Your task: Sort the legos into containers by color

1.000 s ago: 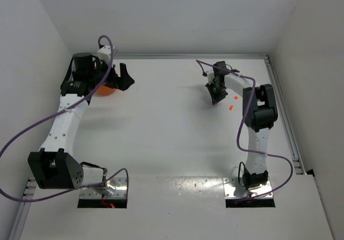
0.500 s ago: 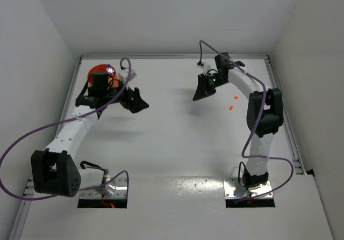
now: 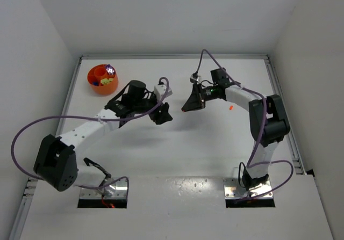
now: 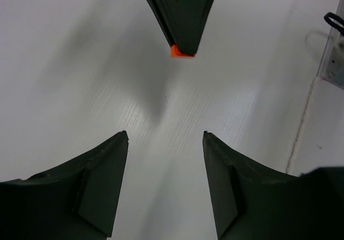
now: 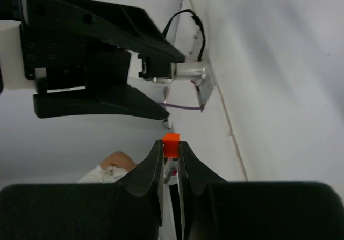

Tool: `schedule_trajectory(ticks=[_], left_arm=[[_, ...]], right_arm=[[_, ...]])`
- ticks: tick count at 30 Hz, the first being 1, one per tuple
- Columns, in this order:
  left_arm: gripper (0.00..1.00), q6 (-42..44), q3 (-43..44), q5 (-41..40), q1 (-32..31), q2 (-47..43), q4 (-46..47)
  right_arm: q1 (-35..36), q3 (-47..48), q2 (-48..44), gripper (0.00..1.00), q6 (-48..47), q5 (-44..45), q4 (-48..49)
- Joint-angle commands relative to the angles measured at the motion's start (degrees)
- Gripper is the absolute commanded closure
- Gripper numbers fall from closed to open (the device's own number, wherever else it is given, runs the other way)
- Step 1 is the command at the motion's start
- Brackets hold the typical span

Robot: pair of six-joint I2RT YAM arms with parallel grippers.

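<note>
My right gripper (image 3: 184,109) (image 5: 171,143) is shut on a tiny orange lego (image 5: 171,145), held above the table's middle. The brick also shows at that gripper's tips in the left wrist view (image 4: 181,52). My left gripper (image 3: 167,114) (image 4: 165,135) is open and empty, facing the right gripper's tips a short way off. The left gripper's spread fingers (image 5: 115,25) show in the right wrist view. The round orange bowl (image 3: 98,87) stands at the far left and holds purple, yellow-green and blue legos. Another orange lego (image 3: 231,108) lies on the table right of the right gripper.
White walls close the table at the back and both sides. A metal rail (image 3: 284,116) runs along the right edge. The arms' base plates (image 3: 105,189) sit at the near edge, with purple cables looping over both arms.
My left gripper swung away from the bowl to the table's middle, uncovering the bowl. My right gripper moved left with the orange lego, and the two grippers now face each other.
</note>
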Motion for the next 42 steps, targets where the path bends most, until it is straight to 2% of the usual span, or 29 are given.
schedule_trajectory(ticks=[1, 9, 11, 19, 23, 27, 28, 33, 37, 38, 39, 41, 42], left_arm=[[0.37, -0.40, 5.88, -3.47, -2.77, 3.63, 4.44], [0.36, -0.40, 10.10, -5.23, -6.65, 8.03, 3.83], [0.33, -0.92, 10.11, -5.93, -7.79, 8.55, 3.82], [0.33, -0.93, 13.10, -7.00, -7.79, 10.13, 3.21], [0.40, -0.93, 14.33, -7.00, -8.32, 10.67, 2.68], [0.52, -0.93, 14.33, -7.52, -8.32, 10.67, 2.68], [0.59, -0.93, 14.33, -7.52, -8.32, 10.67, 2.68], [0.78, -0.40, 14.33, -8.57, -8.32, 10.67, 2.68], [0.98, -0.40, 14.33, -9.72, -8.32, 10.14, 2.15], [1.00, -0.40, 14.33, -10.24, -8.32, 10.14, 2.15], [1.00, -0.40, 14.33, -11.03, -8.32, 9.53, 1.63], [1.00, 0.21, 15.64, -13.40, -7.54, 9.52, 0.14], [1.00, 0.21, 15.65, -13.41, -7.53, 8.83, -0.39]], right_arm=[[0.28, -0.28, -2.93, 0.94, 8.89, -6.60, 12.04], [0.29, -0.90, -3.46, 0.95, 11.96, -7.13, 14.93], [0.29, -0.90, -2.94, 0.95, 11.97, -7.14, 14.94], [0.82, -1.43, -2.93, 0.95, 11.97, -7.14, 15.47], [0.82, -1.43, -2.41, 0.95, 11.97, -7.14, 15.47], [0.82, -1.43, -2.41, 0.95, 11.97, -7.14, 15.47], [0.82, -1.43, -2.41, 0.95, 11.97, -7.14, 15.47], [0.82, -1.95, -1.88, 0.95, 11.97, -7.14, 15.99], [0.82, -2.48, -1.88, 0.95, 11.97, -6.61, 15.99], [0.82, -3.09, -1.88, 0.92, 11.97, -6.61, 15.99], [0.82, -3.10, -1.88, 0.80, 11.97, -6.61, 16.52], [0.21, -3.10, -1.88, 0.64, 11.44, -6.61, 17.04], [0.20, -3.79, -1.88, 0.61, 11.44, -5.91, 17.05]])
